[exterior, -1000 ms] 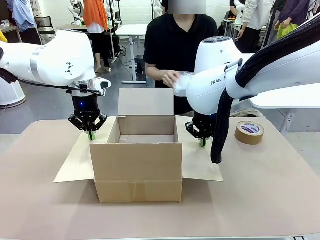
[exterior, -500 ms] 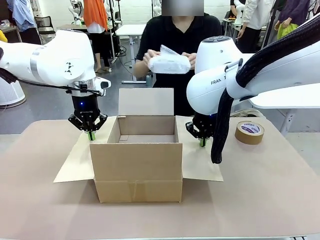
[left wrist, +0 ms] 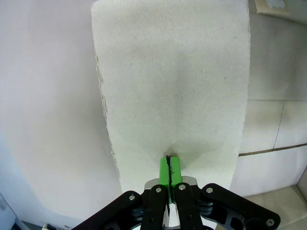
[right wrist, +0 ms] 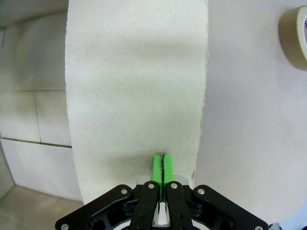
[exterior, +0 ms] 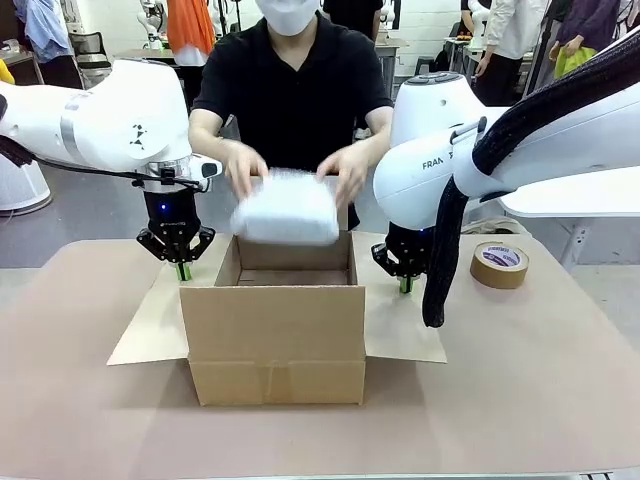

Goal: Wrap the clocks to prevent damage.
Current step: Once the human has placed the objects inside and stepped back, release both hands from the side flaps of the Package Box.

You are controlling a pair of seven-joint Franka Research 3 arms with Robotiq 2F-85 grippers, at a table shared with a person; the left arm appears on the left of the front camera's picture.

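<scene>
Found the left tool [exterior: 181,270] fully closed, green pads pressed flat together with nothing between them. Saw its tips set down on the left side flap [exterior: 150,325] of the cardboard box [exterior: 275,330], that flap folded outward and raised above the tabletop [exterior: 520,380]. Confirmed the same from the left wrist view: tool [left wrist: 169,167] closed, tips touching the pale flap surface [left wrist: 172,86] about midway across.

Found the right tool [exterior: 405,284] likewise closed tight, gripping nothing, tips resting on the right side flap [exterior: 400,325], also spread outward. Matched this in the right wrist view: tool [right wrist: 163,167] shut pad to pad against the flap [right wrist: 136,86].

Saw the box standing open between the two tools, rear flap upright, front flap folded down. Made out the far inner wall and a strip of floor inside.

Noted a white bubble-wrapped bundle [exterior: 286,210] held just above the open top, toward the far side, in front of the rear flap. Saw the person's right hand [exterior: 243,170] and the person's left hand [exterior: 345,172] on its upper corners. Could not tell what lay inside the wrap, nor whether the bundle touched the box.

Spotted a roll of brown tape [exterior: 499,264] flat on the tabletop, well apart from the box on the right arm's side; caught its edge [right wrist: 295,36] in the right wrist view.
</scene>
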